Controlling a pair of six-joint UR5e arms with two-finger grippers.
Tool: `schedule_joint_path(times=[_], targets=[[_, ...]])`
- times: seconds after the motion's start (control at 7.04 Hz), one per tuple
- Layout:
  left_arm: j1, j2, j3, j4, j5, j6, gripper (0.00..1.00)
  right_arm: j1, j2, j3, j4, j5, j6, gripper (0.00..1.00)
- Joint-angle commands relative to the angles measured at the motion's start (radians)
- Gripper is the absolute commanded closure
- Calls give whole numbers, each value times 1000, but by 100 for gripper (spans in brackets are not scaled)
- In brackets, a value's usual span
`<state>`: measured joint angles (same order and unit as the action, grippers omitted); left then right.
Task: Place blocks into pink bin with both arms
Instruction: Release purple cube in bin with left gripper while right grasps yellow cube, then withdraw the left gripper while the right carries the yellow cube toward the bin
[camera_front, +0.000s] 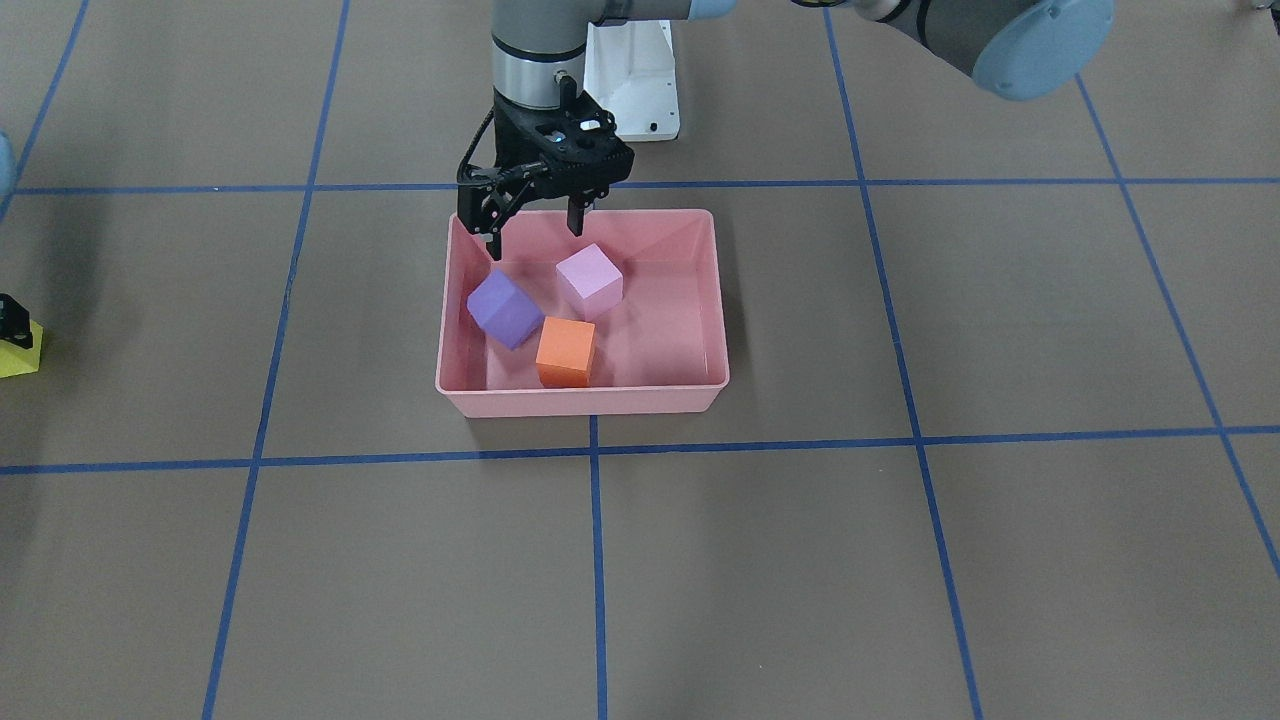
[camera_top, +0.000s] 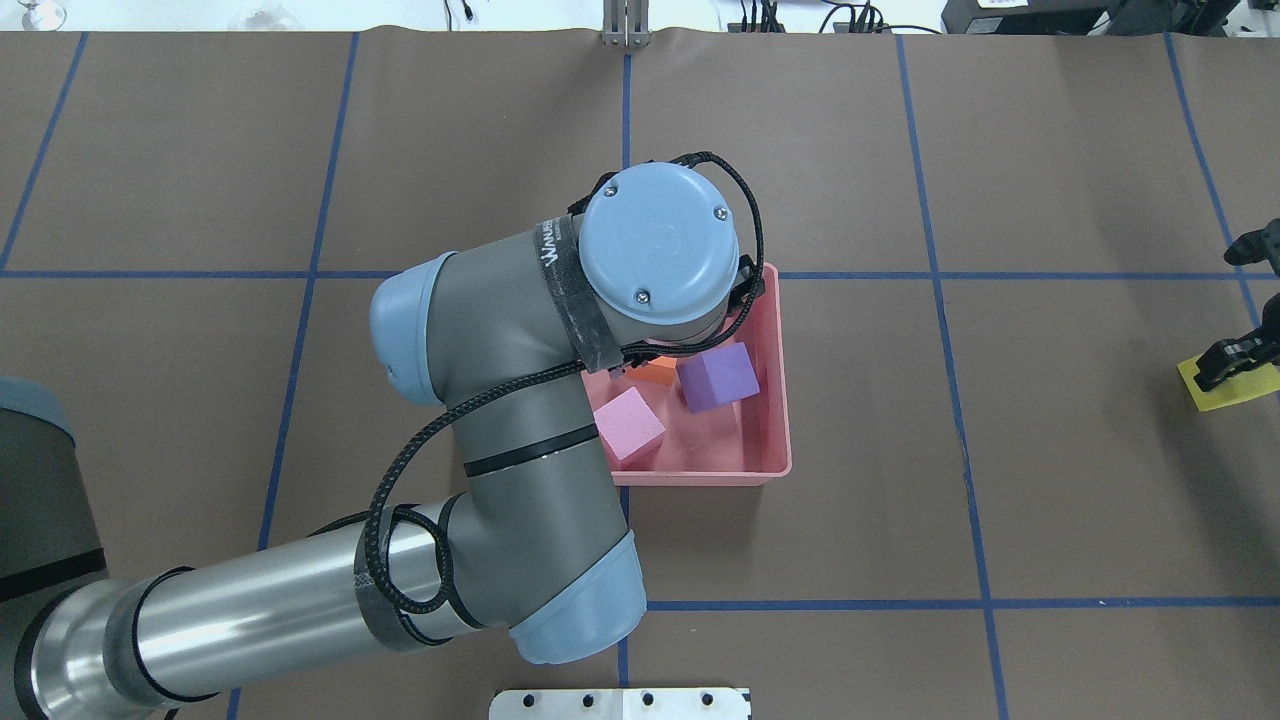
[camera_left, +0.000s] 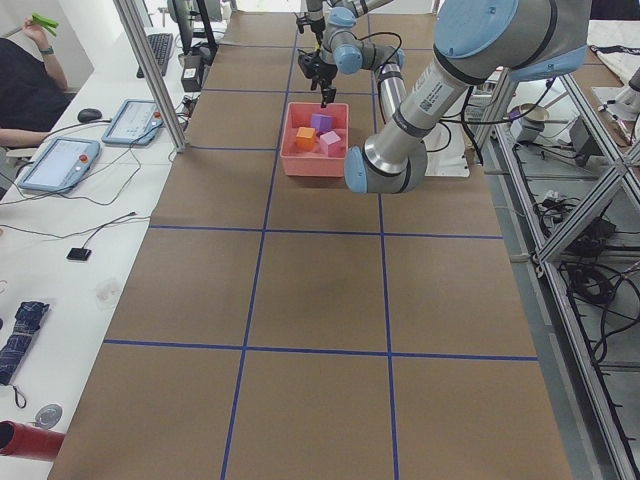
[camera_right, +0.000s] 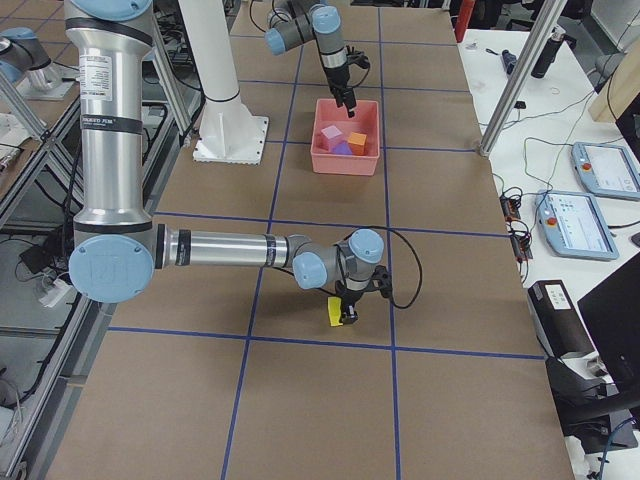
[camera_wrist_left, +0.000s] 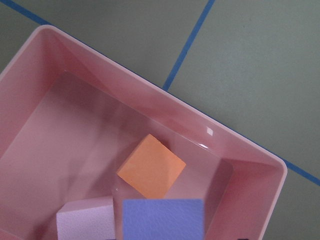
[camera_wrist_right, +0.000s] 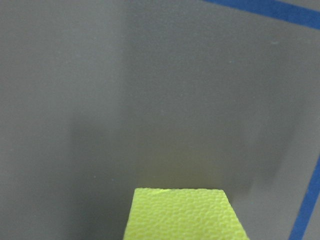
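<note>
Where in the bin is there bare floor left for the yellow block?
The pink bin has bare floor between the lilac block, the orange block and its wall on the robot's left. The other half is crowded: purple block, with the open left gripper above.

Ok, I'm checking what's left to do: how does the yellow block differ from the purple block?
The purple block lies inside the pink bin; the yellow block sits on the table, outside it, far to the robot's right. The purple block has the orange block close beside it; the yellow block has no block nearby. Both are matte cubes of similar size.
</note>
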<state>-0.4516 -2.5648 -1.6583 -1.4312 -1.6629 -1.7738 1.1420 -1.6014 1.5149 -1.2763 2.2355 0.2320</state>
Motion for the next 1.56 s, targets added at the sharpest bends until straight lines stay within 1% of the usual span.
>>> schedule_joint_path(times=[0.0,0.14,0.28,0.43,0.57,0.71,0.85,0.99,1.14,1.28,1.42], targets=[[-9,0,-23,8,-3,16,0,68,14,85,-23,22,1,100],[-34,5,-76,46,-9,87,0,147,67,111,-87,149,1,100],[-65,11,-131,139,-11,196,0,209,134,141,-197,259,1,100],[-119,47,-199,232,-12,332,0,209,199,218,-325,271,13,100],[-213,128,-268,282,-68,505,0,208,344,255,-524,268,15,100],[-331,220,-299,281,-166,675,0,173,462,290,-683,259,54,100],[-411,310,-304,269,-194,862,0,113,518,310,-690,256,185,100],[-461,392,-304,231,-199,986,0,34,573,332,-687,244,320,100],[-493,482,-311,154,-201,1034,0,-54,654,330,-686,208,486,100],[-531,599,-311,29,-210,1144,0,-135,708,323,-614,150,624,100],[-608,691,-293,-62,-286,1263,0,-227,713,320,-474,104,777,100]])
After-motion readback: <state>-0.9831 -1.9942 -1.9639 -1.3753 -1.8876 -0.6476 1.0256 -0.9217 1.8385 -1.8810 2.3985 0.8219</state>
